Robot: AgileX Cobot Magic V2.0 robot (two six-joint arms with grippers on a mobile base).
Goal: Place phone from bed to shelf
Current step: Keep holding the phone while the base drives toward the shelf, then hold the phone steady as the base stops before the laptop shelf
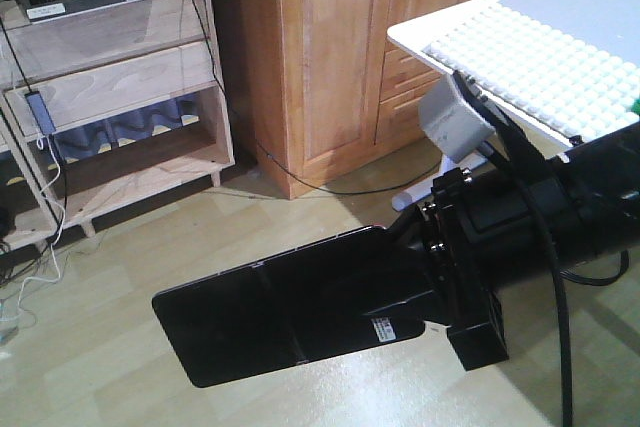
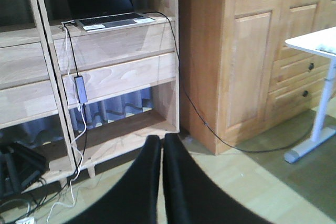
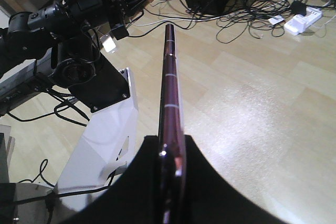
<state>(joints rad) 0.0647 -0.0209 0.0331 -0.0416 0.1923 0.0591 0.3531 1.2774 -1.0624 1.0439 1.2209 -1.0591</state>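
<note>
Black phone (image 1: 270, 317), white sticker (image 1: 384, 328) unreadable, clamped in right claw (image 3: 172, 150).

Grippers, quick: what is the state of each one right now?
The left gripper is closed, with nothing between its fingers.
The right gripper is closed on the phone, seen edge-on.

phone (image 1: 220, 327): glossy black | shelf (image 2: 121, 74): pale matt wood | floor (image 3: 252, 93): shiny laminate

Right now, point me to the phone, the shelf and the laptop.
phone (image 3: 170, 77), right wrist view, on its pinkish rim, seen edge-on.
shelf (image 2: 121, 74), left wrist view, on the pale front board below the laptop.
laptop (image 2: 113, 21), left wrist view, on the keyboard deck.
</note>
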